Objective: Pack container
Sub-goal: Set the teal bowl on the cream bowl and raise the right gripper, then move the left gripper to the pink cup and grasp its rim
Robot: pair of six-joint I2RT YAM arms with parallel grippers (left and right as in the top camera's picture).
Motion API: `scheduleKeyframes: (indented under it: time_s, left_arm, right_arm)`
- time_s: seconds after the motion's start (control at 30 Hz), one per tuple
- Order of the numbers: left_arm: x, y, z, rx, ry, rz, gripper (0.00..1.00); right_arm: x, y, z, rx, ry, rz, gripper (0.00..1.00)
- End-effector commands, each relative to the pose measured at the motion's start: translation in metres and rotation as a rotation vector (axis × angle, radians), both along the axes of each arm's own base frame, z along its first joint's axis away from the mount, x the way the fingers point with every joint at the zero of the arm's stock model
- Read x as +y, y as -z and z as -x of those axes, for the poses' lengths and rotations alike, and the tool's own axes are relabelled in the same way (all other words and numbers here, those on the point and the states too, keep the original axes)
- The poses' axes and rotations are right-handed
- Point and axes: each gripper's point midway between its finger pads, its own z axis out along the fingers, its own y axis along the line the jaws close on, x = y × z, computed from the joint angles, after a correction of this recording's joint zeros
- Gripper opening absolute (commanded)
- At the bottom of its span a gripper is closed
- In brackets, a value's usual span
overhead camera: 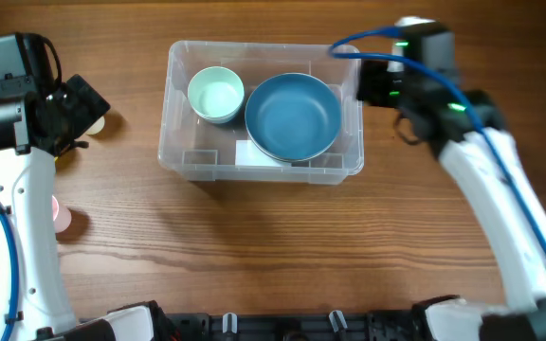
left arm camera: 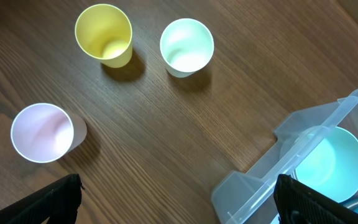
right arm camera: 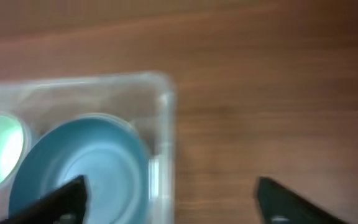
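The clear plastic container (overhead camera: 183,156) sits at the table's middle back. It holds a mint green bowl (overhead camera: 215,95) on the left and a blue bowl (overhead camera: 293,116) on the right, with a white label on its base. My left gripper (left arm camera: 176,199) is open and empty, left of the container's corner (left arm camera: 303,155). My right gripper (right arm camera: 173,199) is open and empty above the container's right wall (right arm camera: 163,130); that view is blurred. The blue bowl also shows in the right wrist view (right arm camera: 79,168).
Three small cups stand on the table to the left: yellow (left arm camera: 104,34), mint green (left arm camera: 186,46) and pink (left arm camera: 42,132). The pink cup (overhead camera: 61,215) peeks out beside my left arm in the overhead view.
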Motion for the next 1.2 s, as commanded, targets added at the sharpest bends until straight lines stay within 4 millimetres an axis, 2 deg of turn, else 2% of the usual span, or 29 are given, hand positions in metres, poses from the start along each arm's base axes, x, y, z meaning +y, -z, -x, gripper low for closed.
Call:
scheduleKeyframes:
  time_s: [0.0,0.07,0.17,0.6,0.73,0.83,0.97,1.17]
  left_arm:
    - [0.002,-0.008,0.001,-0.026,-0.014,-0.002,1.0]
    - [0.002,-0.008,0.001,-0.026,-0.014,-0.002,1.0]
    - [0.002,-0.008,0.001,-0.026,-0.014,-0.002,1.0]
    - [0.002,-0.008,0.001,-0.027,-0.014,-0.002,1.0]
    - [0.004,-0.016,-0.011,-0.085,-0.014,-0.013,1.0]
    - [0.002,-0.008,0.001,-0.027,-0.01,-0.006,1.0]
    - [0.004,0.006,0.029,0.107,-0.024,-0.024,1.0]
    - [0.024,0.024,0.055,0.22,-0.115,-0.09,1.0]
  right_arm:
    - [-0.072,-0.037,0.018,-0.074,0.21,0.071,0.99]
    - [-0.095,-0.037,0.026,-0.058,0.265,0.078,1.0]
    - [-0.109,-0.035,0.027,-0.049,0.302,0.08,0.99]
    - [-0.109,-0.033,0.026,-0.044,0.302,0.08,1.0]
    - [-0.109,-0.033,0.026,-0.044,0.302,0.08,1.0]
    - [-0.109,-0.033,0.026,-0.044,0.302,0.08,0.99]
    - [-0.109,-0.032,0.026,-0.043,0.302,0.08,1.0]
    - [-0.109,-0.032,0.026,-0.043,0.302,0.08,1.0]
